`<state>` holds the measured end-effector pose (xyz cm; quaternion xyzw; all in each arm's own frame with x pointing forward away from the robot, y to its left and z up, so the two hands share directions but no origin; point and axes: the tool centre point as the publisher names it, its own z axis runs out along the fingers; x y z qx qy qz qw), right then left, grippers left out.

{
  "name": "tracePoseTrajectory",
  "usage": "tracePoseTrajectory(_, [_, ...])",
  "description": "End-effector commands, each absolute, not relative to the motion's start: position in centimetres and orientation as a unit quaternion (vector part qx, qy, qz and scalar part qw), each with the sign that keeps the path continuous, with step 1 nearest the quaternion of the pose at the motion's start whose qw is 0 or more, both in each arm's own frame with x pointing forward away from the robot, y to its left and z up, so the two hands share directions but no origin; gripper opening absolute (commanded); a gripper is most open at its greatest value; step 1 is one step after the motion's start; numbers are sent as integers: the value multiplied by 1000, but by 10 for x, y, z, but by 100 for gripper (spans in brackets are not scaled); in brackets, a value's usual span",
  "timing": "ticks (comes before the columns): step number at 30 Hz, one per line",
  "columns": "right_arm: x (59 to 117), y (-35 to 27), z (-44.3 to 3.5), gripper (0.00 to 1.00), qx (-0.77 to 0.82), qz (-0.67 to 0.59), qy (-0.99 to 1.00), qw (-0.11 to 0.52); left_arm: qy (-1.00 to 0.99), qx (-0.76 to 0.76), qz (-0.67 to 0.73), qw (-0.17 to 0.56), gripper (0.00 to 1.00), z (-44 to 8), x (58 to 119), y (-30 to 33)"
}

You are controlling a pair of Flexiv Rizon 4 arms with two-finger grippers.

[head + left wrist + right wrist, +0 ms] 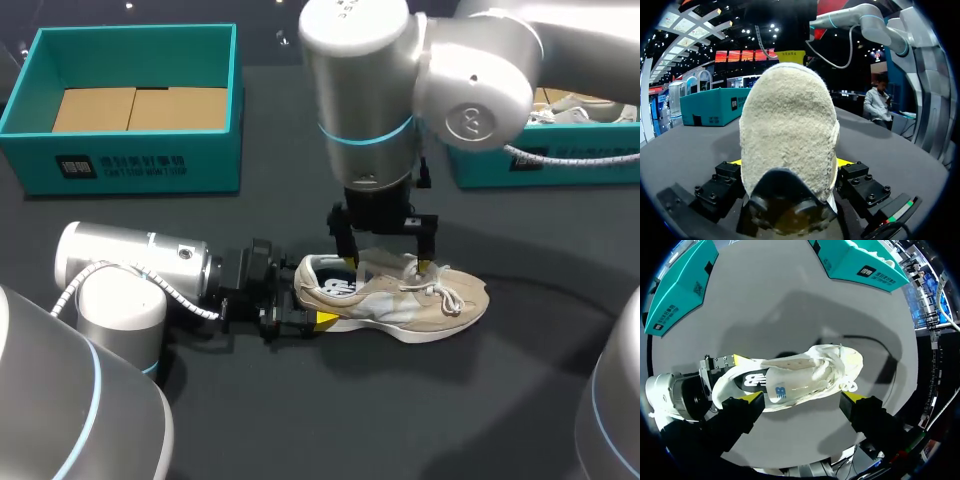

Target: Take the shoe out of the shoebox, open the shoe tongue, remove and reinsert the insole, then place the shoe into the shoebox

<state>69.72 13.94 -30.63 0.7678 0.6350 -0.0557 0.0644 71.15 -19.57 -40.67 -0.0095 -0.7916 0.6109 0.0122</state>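
Two grippers tend the shoe [400, 300]: left gripper [300, 318] pinching its heel, right gripper [385, 258] spread wide above it, best lowered squarely over the opening.

Dark grey table [450, 400], matte top, fills most of the head view. A second teal box [560, 173], open-topped with a dark label on its front wall, sits on the table at its far right edge. Inside it lies a pale shoe [575, 108] with white laces, partly hidden.
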Motion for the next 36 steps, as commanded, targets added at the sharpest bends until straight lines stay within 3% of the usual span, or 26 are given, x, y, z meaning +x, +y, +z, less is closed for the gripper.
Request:
tracePoseTrajectory(1, [691,168,-316,100,780,-112,597,150,-792,-9,611,11,0,-406,711,-196])
tracePoseTrajectory(36, [704,135,-352,100,800,-146,523,254,-792,-9,611,11,0,-406,711,-196])
